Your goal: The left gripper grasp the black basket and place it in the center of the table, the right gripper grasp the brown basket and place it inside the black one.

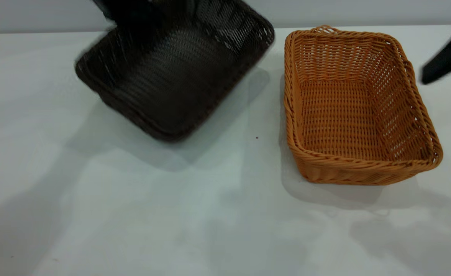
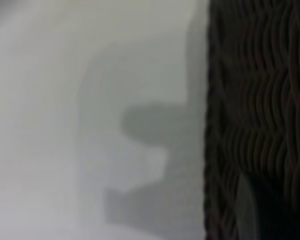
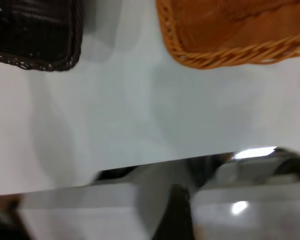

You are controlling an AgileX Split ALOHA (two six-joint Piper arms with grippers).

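Note:
The black basket (image 1: pixel 175 73) hangs tilted over the back left of the table (image 1: pixel 133 214), its near edge low and its far side raised. My left gripper (image 1: pixel 112 11) is at its far left rim, shut on it. In the left wrist view the basket's woven wall (image 2: pixel 260 100) fills one side, with a dark finger (image 2: pixel 245 210) against it. The brown basket (image 1: pixel 355 111) stands upright on the table at the right; it also shows in the right wrist view (image 3: pixel 230 35). My right gripper (image 1: pixel 445 61) hovers just beyond the brown basket's far right corner, apart from it.
The right wrist view shows the black basket's corner (image 3: pixel 40 35), bare table (image 3: pixel 140 110) between the two baskets, and the table's edge with blurred grey shapes beyond. A gap of bare table separates the baskets in the exterior view.

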